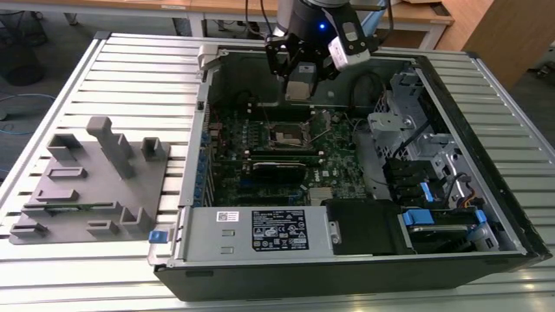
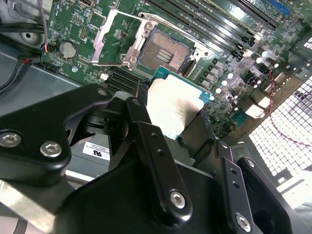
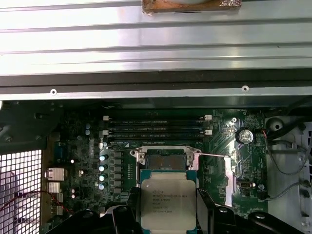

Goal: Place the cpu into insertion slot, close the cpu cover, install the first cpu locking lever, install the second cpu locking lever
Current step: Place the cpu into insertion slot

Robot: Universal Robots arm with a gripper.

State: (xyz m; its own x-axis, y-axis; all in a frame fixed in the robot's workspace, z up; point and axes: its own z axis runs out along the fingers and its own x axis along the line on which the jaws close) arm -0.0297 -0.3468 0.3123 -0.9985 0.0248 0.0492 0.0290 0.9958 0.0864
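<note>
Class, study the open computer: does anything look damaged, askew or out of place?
Nothing stands out. The chip is held squarely in the gripper, clear of the empty socket, whose cover is swung open; nothing looks damaged.

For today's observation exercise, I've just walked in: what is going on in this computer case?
A robot arm holds the cpu in its jaws above the green board inside an open computer case. The insertion slot lies bare and empty, with the cpu cover swung open beside it. The chip is not yet seated.
</note>
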